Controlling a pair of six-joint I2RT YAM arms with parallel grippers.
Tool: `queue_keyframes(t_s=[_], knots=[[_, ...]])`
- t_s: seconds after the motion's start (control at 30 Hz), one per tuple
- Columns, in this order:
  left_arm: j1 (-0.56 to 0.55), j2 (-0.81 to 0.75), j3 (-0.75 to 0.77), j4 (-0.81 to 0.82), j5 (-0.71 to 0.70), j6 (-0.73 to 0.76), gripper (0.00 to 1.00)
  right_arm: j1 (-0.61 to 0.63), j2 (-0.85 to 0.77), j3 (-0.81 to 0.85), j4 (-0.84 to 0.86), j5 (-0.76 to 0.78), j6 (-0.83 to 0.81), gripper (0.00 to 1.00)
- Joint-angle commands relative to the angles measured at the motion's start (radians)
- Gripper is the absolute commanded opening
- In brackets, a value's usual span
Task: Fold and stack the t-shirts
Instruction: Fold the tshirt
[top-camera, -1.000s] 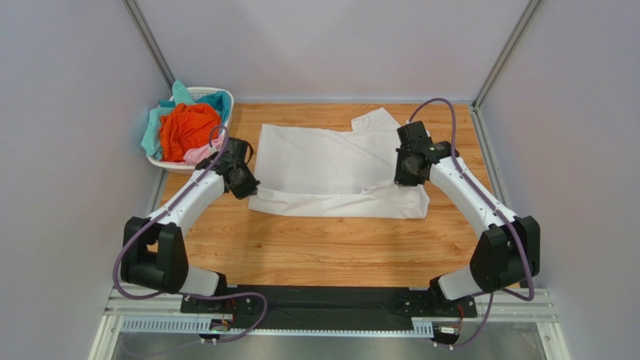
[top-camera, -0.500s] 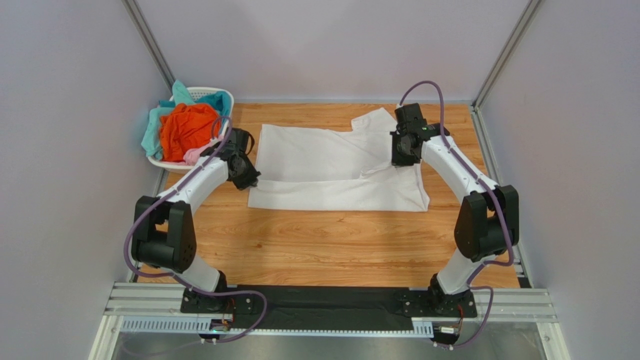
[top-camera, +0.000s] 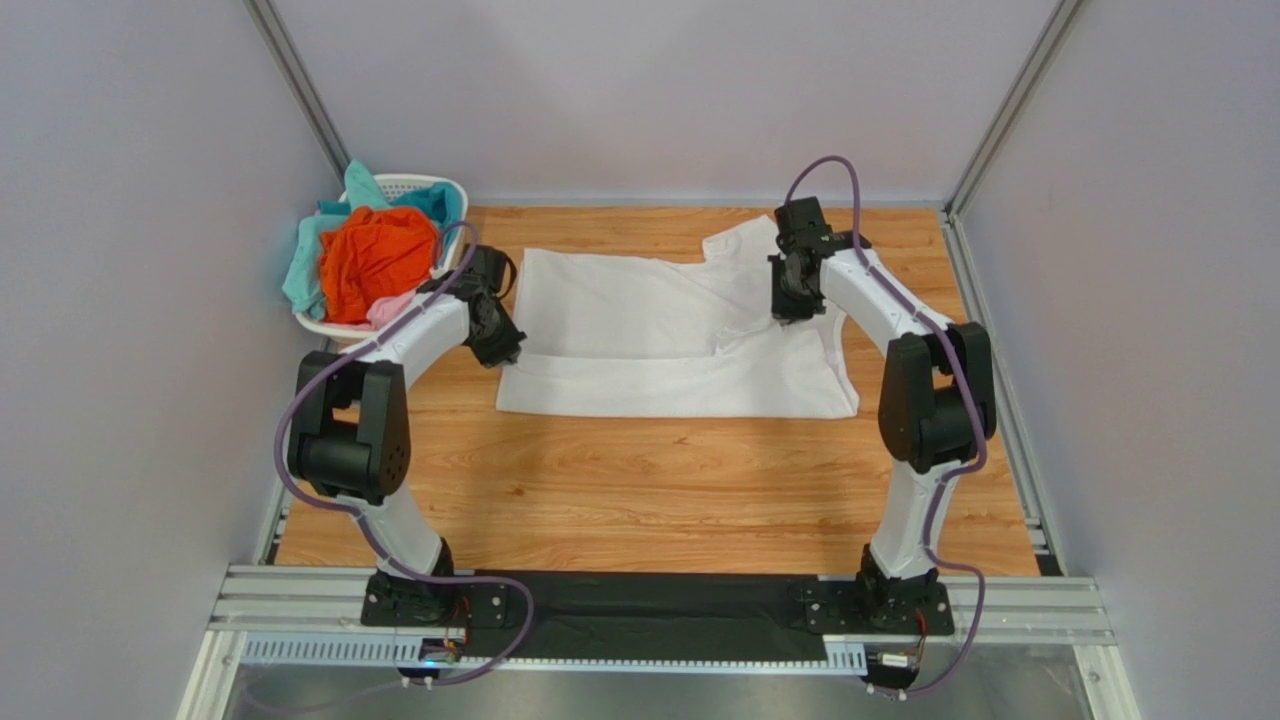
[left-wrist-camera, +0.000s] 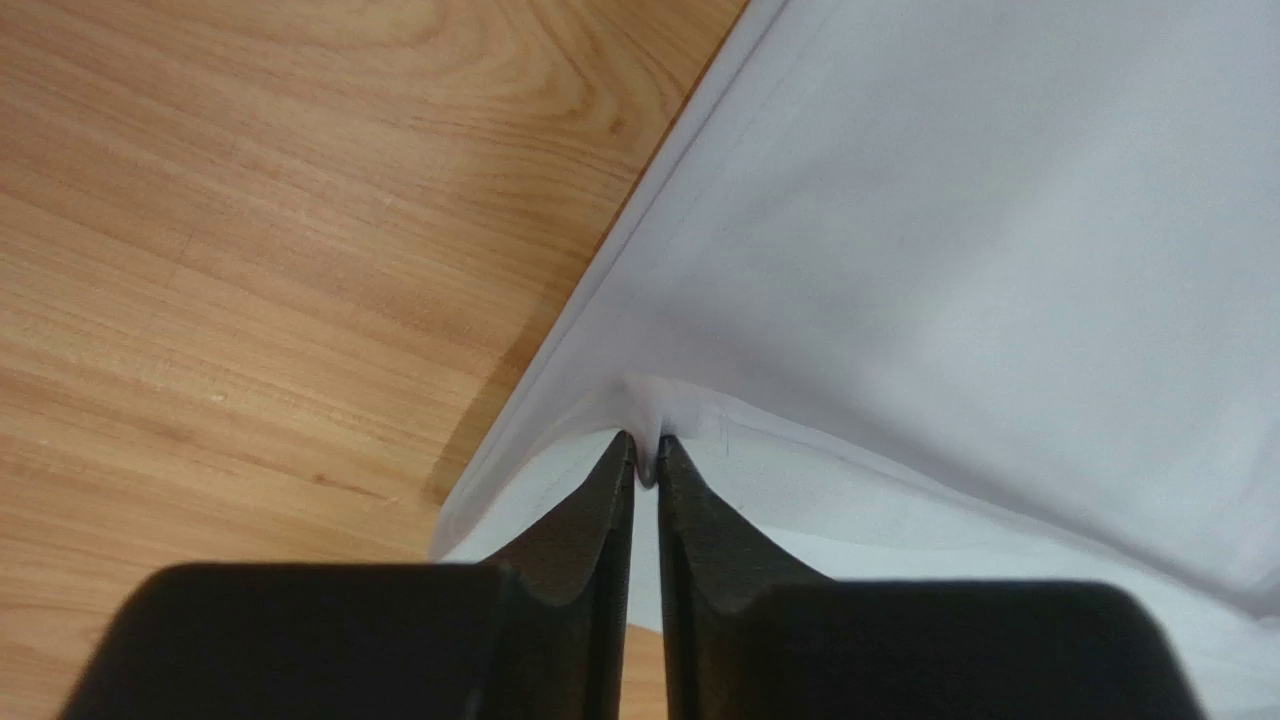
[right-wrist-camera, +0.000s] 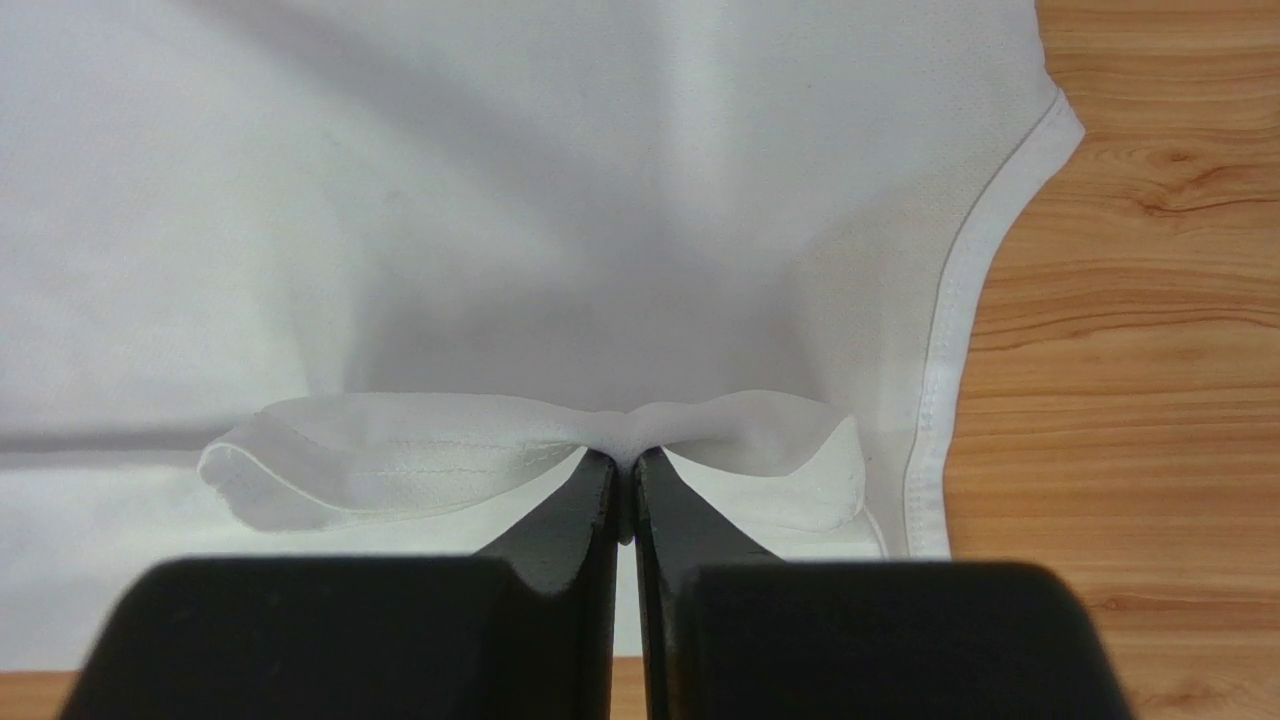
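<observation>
A white t-shirt (top-camera: 661, 338) lies spread on the wooden table, its near part folded back over itself. My left gripper (top-camera: 507, 348) is shut on the shirt's left edge; the left wrist view shows cloth (left-wrist-camera: 962, 255) pinched between the black fingers (left-wrist-camera: 579, 525). My right gripper (top-camera: 787, 308) is shut on the right side of the shirt, near the sleeve; the right wrist view shows a bunched hem (right-wrist-camera: 451, 450) pinched at the fingertips (right-wrist-camera: 684, 525). Orange (top-camera: 373, 255), teal (top-camera: 313, 248) and pale pink (top-camera: 394, 308) shirts are piled in the basket.
A white lattice plastic basket (top-camera: 436, 192) stands at the far left corner of the table (top-camera: 646, 480), just left of my left arm. Grey walls and metal frame posts close in the back and sides. A black rail runs along the near edge.
Both grippers have moved away from me toward the back of the table, carrying the shirt's near edge over itself. The folded strip has grown wider front to back.
</observation>
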Motion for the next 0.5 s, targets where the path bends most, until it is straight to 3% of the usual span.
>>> queue_keyframes(t_s=[0.0,0.03,0.07,0.13,0.17,0.2,0.23,0.47], knots=[[0.010,0.022,0.058,0.022,-0.036,0.012,0.19,-0.018,0.062,0.077,0.048,0.028,0.031,0.08],[0.010,0.027,0.064,0.019,-0.040,0.015,0.23,-0.023,0.093,0.092,0.053,0.031,0.035,0.13],[0.012,0.028,0.078,0.016,-0.043,0.016,0.26,-0.023,0.107,0.112,0.053,0.038,0.037,0.29],[0.012,0.022,0.089,0.004,-0.045,0.022,0.54,-0.025,0.128,0.160,0.035,0.043,0.043,0.55],[0.010,0.006,0.092,0.001,-0.045,0.024,0.70,-0.025,0.127,0.171,0.024,0.026,0.045,0.74],[0.010,-0.002,0.095,-0.001,-0.025,0.032,0.99,-0.023,0.119,0.169,0.016,0.017,0.054,0.87],[0.012,-0.010,0.098,-0.009,-0.014,0.045,1.00,-0.023,0.089,0.157,0.013,0.005,0.060,1.00],[-0.014,-0.099,0.048,0.002,0.052,0.067,1.00,-0.023,-0.134,-0.130,0.099,-0.103,0.117,1.00]])
